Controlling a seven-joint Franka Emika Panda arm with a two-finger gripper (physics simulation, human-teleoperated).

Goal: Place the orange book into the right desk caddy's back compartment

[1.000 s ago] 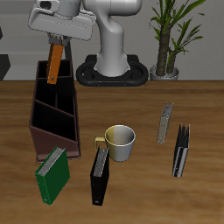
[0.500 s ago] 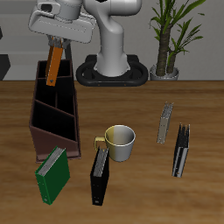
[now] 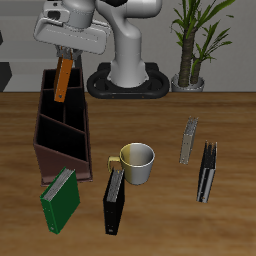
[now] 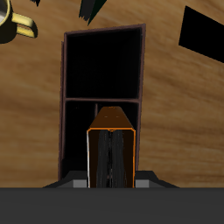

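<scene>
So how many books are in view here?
5: the orange book in the gripper above the caddy; a green one before the caddy; a black one by the mug; a grey one and another black one across the table.

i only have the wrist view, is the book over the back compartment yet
Observer: The exterior view shows the orange book hanging on end above the far end of the right desk caddy, its lower end about level with the rim.
Operator: is the gripper holding it firm
Observer: The gripper is shut on the book's upper end; the book tilts slightly.
Operator: anything close to the caddy i should know about
Observer: A green book stands just in front of the caddy's end nearest the table's front edge, and a black book lies beside it near a mug.
</scene>
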